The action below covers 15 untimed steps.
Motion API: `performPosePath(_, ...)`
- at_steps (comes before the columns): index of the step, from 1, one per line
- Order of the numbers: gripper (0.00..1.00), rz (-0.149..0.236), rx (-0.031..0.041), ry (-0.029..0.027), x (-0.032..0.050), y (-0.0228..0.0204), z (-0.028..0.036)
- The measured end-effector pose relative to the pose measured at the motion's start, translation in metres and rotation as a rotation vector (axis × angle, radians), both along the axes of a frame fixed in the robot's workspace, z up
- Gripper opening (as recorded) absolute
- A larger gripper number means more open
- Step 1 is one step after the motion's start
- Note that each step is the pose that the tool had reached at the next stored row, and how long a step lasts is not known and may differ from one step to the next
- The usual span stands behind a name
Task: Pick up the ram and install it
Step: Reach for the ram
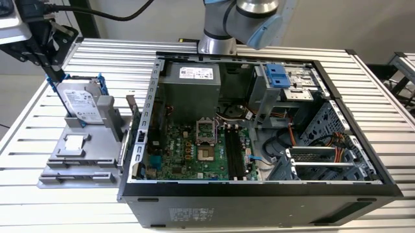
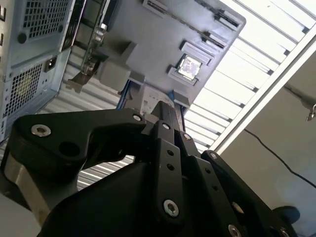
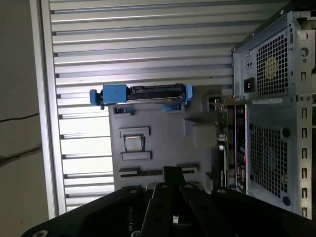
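Note:
My black gripper (image 1: 46, 57) hangs high over the grey parts fixture (image 1: 97, 162) at the exterior view's left, beside the open computer case (image 1: 259, 191). Its fingers are drawn together. I see no ram between them, just above the hard drive. In both wrist views the gripper (image 3: 173, 173) (image 2: 165, 111) looks shut, pointing down at the fixture (image 3: 158, 143). The long black motherboard slots (image 1: 234, 150) lie inside the case, far from the gripper.
A silver hard drive in a blue bracket (image 1: 84, 104) (image 3: 143, 93) stands upright on the fixture under the gripper. An expansion card (image 1: 133, 138) stands between fixture and case. The arm's base (image 1: 217, 43) sits behind the case. The slatted table (image 1: 363, 97) surrounds everything.

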State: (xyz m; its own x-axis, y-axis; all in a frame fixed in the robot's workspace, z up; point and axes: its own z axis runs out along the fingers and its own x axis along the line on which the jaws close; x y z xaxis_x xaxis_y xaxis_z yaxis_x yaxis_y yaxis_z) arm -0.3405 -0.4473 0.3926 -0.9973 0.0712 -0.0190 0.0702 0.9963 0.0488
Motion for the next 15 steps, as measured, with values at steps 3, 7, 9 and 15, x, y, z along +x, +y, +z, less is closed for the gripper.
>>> performPosePath(3, 0.00, 0.006, 0.0000, -0.0001, -0.0001, -0.0060, 0.0000)
performPosePath(7, 0.00, 0.023, -0.0001, 0.0000, -0.0011, -0.0101, -0.0001)
performPosePath(9, 0.00, 0.033, -0.0001, -0.0001, -0.0023, -0.0116, -0.0001)
performPosePath(15, 0.00, 0.043, 0.0002, -0.0001, -0.0060, -0.0205, -0.0002)
